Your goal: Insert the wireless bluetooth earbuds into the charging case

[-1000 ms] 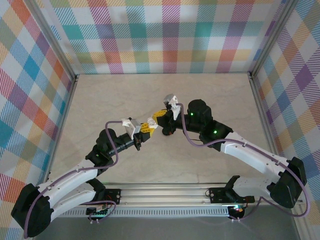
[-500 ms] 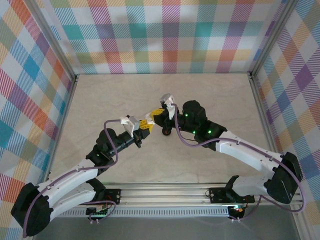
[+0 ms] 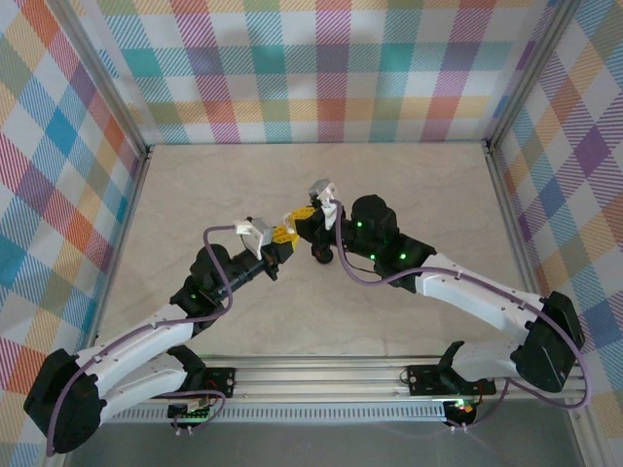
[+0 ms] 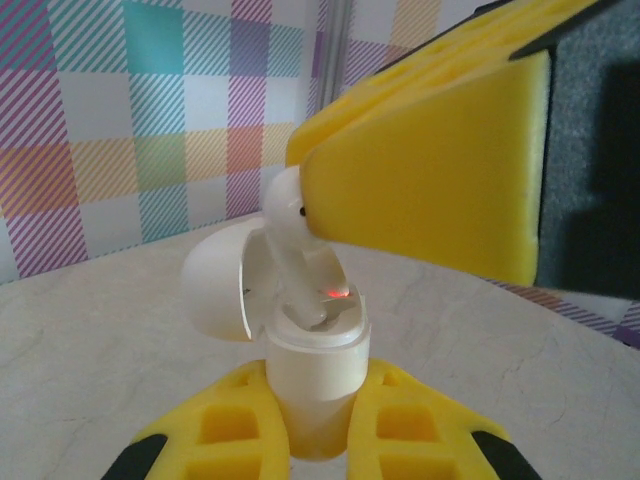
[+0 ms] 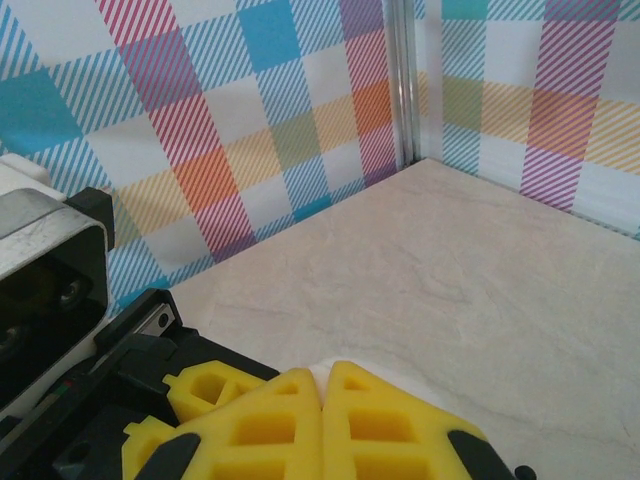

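Closer together now: left tool [image 4: 316, 400] tight on charging case [image 4: 318, 350], right tool [image 5: 322, 385] tight on 1 half-hidden white earbud [image 4: 290, 240].

Legible markings: none. No text, label, brand name, number or sign can be read on the charging case [image 4: 315, 352] or the white earbud [image 4: 283, 213].

The top external camera looks down from above and behind the near edge of the tabletop [image 3: 409, 185], wide enough to reach both far corners. The left wrist camera sits close behind the left gripper [image 4: 318, 405], facing level toward the plaid wall [image 4: 120, 130]. The right wrist camera peers over the right gripper [image 5: 322, 415] toward a wall corner. All share mid-tabletop; the left wrist view catches the right gripper's pinched white earbud [image 4: 288, 210] above its own clamped charging case [image 4: 315, 365].
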Controlling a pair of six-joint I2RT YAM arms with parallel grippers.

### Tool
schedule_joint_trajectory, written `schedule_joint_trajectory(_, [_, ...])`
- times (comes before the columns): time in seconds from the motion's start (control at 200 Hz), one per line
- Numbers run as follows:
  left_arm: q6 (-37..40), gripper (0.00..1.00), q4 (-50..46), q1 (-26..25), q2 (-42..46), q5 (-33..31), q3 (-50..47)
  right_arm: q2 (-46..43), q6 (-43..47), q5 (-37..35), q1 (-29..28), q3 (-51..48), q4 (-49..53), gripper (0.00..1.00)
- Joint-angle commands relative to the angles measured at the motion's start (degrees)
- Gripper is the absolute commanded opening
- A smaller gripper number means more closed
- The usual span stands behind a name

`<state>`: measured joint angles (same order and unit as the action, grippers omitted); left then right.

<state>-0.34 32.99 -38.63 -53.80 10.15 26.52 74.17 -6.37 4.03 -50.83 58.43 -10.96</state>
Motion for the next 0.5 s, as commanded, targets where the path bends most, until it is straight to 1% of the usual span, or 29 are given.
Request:
schedule_joint_trajectory(0.0, [-1.46,0.0,3.57,-0.97,0.23,-1.31,2.9,1.03,0.48,-0.95,-0.41,1.33,-1.32,0.04])
schedule_joint_trajectory(0.15, [-1.46,0.0,3.57,-1.07,0.26,-1.8,3.27,1.66,0.48,-1.65,-0.41,1.51,-1.47,0.04])
schedule_joint_trajectory(0.315, [-1.68,0.0,3.41,-1.09,0.32,-2.53,3.2,1.07,0.72,-4.0,-0.41,0.81,-1.54,0.04])
schedule_joint_trajectory(0.495, [-1.86,0.0,3.49,-1.09,0.26,-2.94,3.36,1.19,0.57,-4.21,-0.47,0.89,-1.43,0.04])
